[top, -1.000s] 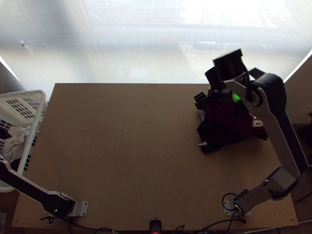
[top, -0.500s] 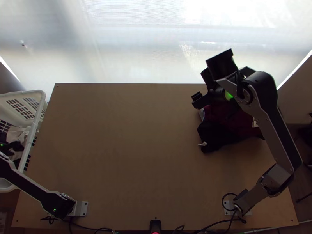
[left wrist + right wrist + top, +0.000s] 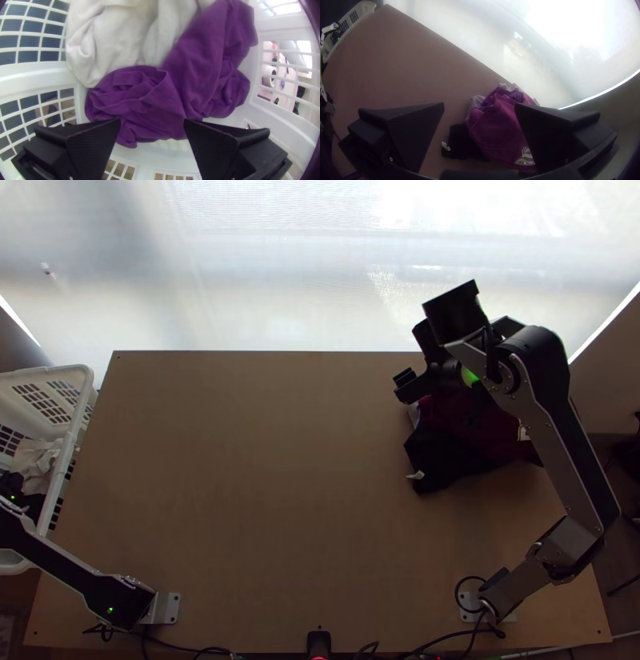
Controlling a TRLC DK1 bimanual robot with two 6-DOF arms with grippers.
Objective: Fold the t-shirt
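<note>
Can't tell for sure which cloth is the t-shirt; likely the crumpled purple cloth [image 3: 143, 100], bunched in the white plastic mesh basket [image 3: 73, 420] at the counter's left side. Left gripper [image 3: 11, 484] is down in the basket at it, jaws wide apart, not clamped; can't tell if they touch the cloth.

Changes: left gripper has shifted toward the near side inside the basket since half a second ago. Right gripper [image 3: 412, 356] moved a bit left from a second ago, same spot as half a second ago; its jaws are apart, nothing between them clamped. Pile on the counter unchanged.

Around: bunched white cloth [image 3: 113, 36] against the purple one in the basket. Far right of the light wooden counter [image 3: 240, 460]: heap with a dark red cloth with white print [image 3: 500, 133], black cloth [image 3: 463, 138] with a small white tag [image 3: 446, 146], purple and white bits at the far end. Right arm hangs over the heap, hiding part of it. Basket wall stands between left gripper and counter.
</note>
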